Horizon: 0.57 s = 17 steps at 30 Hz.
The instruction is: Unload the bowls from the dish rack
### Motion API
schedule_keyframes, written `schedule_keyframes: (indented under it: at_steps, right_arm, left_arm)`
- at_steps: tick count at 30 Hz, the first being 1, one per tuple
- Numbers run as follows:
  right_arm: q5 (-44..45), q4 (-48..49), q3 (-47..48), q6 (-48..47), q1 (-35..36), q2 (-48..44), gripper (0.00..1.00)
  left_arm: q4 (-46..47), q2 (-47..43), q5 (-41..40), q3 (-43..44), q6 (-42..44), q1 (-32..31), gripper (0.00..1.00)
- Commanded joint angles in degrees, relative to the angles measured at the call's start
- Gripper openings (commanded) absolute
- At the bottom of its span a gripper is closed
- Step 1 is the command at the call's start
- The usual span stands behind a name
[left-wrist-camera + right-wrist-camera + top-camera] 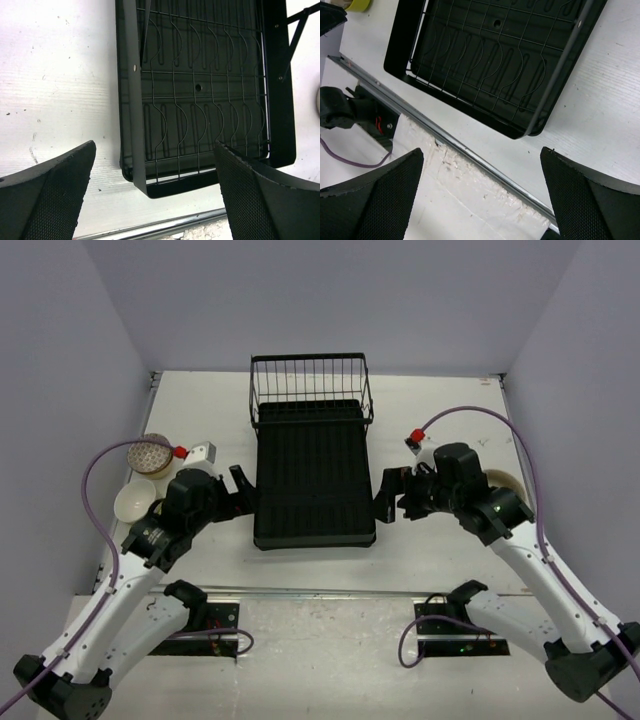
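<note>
Seemingly done — dish rack [313,475] empty, centre of the surface [430,410]; netted bowl [150,454] and cream bowl [133,503] left of it, beige bowl [508,480] right. Left gripper [240,496] and right gripper [392,502] both gape, empty. Bowls look light, stiff, slick, chippable — we'd pinch a rim.

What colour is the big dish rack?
The dish rack is black all over. The top view shows it best.

Smooth black plastic dish rack [315,490] on matt white table [430,420]
</note>
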Motion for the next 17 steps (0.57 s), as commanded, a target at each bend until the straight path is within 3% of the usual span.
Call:
schedule_keyframes:
  at_steps: [1, 17]
  right_arm:
    - [2.0, -1.8, 0.1, 1.1, 1.7, -1.4, 0.99]
    - [5.1, -1.7, 0.5, 3.3, 5.4, -4.7, 0.99]
  left_arm:
    - [0.3, -1.9, 1.0, 0.2, 1.1, 0.4, 1.0]
    - [-2.6, -6.3, 1.0, -0.4, 1.0, 0.4, 1.0]
